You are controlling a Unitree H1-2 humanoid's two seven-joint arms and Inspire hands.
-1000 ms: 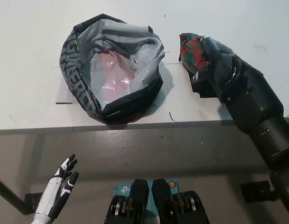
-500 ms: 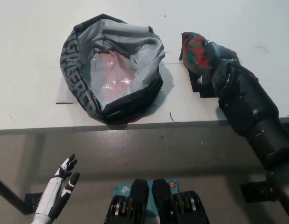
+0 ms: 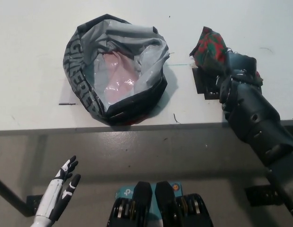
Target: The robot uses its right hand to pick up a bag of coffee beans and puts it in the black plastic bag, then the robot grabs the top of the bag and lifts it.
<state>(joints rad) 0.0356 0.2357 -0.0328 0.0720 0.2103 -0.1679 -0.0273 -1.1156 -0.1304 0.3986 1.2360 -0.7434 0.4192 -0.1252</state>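
Red-and-green patterned bag of coffee beans (image 3: 210,45) sits at the fingertips of the black right hand (image 3: 234,71), which appears closed around its middle (grip partly hidden by the hand itself). Its long axis runs up-left through the hand. Black plastic bag (image 3: 116,71) lies open-mouthed on the white table (image 3: 33,56), well left of the coffee, so the carry goes leftward. Grey lettering on its rim, not readable. White left hand (image 3: 61,191) rests low left, fingers apart, holding nothing.
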